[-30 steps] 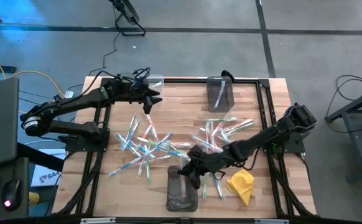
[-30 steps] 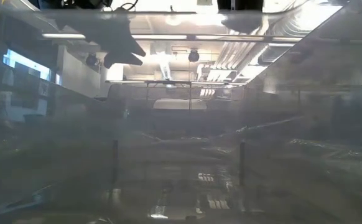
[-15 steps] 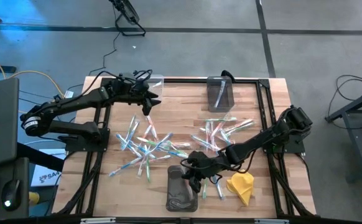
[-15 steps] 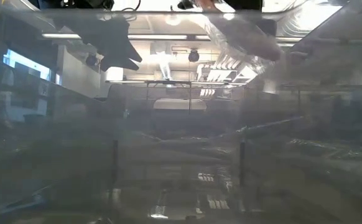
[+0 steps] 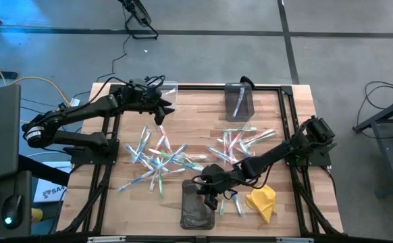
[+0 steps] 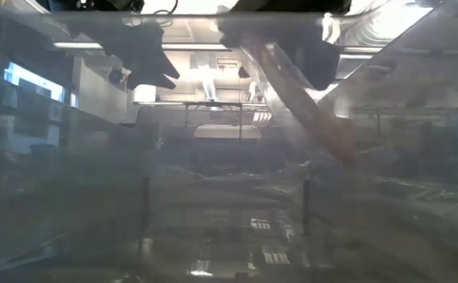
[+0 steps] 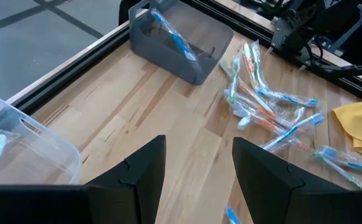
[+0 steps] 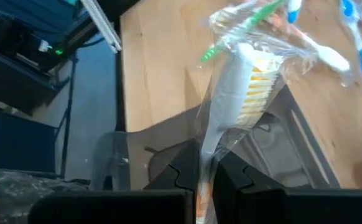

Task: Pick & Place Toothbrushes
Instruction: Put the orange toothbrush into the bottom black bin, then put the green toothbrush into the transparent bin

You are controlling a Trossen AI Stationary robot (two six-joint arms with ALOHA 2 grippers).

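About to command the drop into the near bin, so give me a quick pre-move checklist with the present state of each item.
1. Right end effector shut on a wrapped toothbrush: ok.
2. Right end effector over the near bin: ok in the high view, at the bin's far end.
3. Toothbrush clear of the bin rim: cannot tell; the low view is too hazy.
4. Yellow cloth away from the bin: ok, it lies to one side.
5. Left end effector out of the way: ok, open near the far clear bin.
6. Toothbrushes left to sort: many on the table.
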